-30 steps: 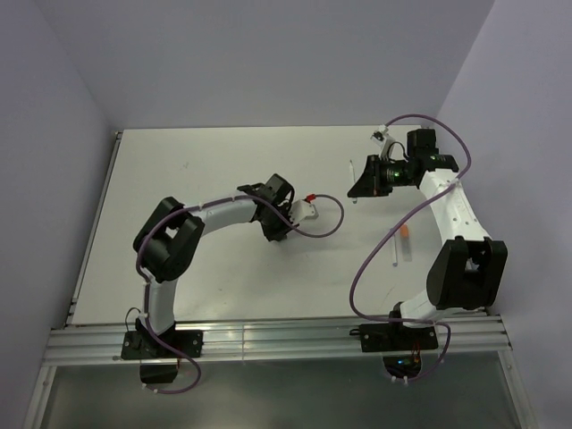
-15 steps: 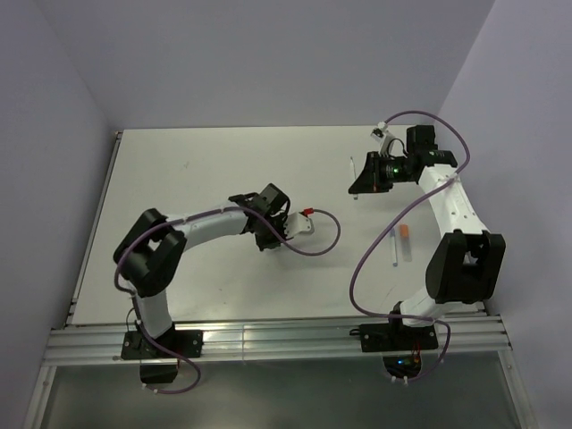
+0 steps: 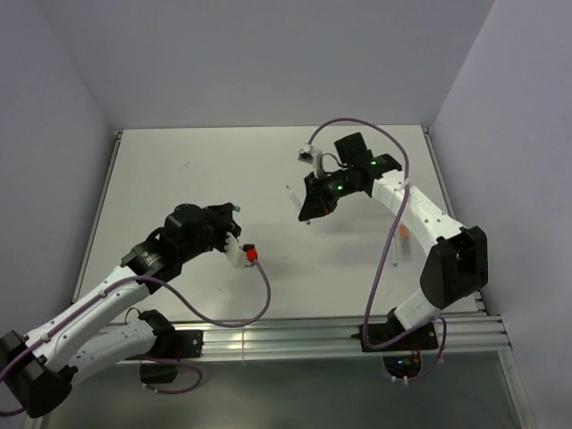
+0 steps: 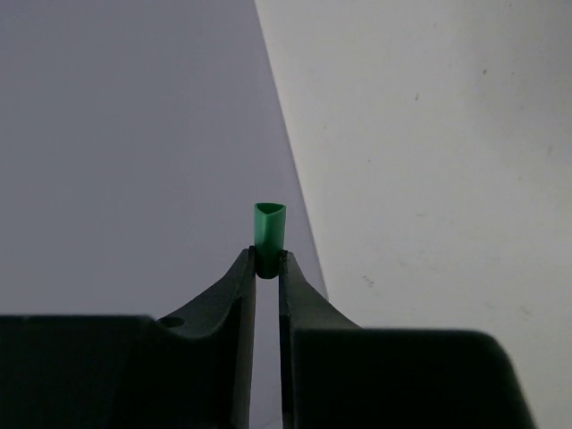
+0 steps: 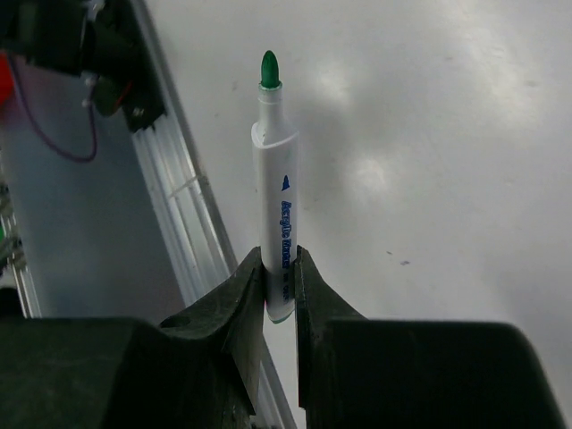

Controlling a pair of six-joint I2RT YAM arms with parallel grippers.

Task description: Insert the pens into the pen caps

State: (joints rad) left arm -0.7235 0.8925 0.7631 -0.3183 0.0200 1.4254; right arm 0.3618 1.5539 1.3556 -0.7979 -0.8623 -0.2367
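The counter (image 3: 206,179) is a plain white slab with a silver rail (image 3: 286,335) along its near edge. In the left wrist view small dark specks dot it to the right of the left fingers (image 4: 237,295), and below the right fingers (image 3: 313,207) it shines with soft glare. Two pens lie flat on it, well off to the right of the right fingers and nearer the rail: a thicker pen with an orange end (image 3: 406,234) and, just beside it, a thin whitish pen (image 3: 396,255) partly hidden behind a purple cable (image 3: 386,259).
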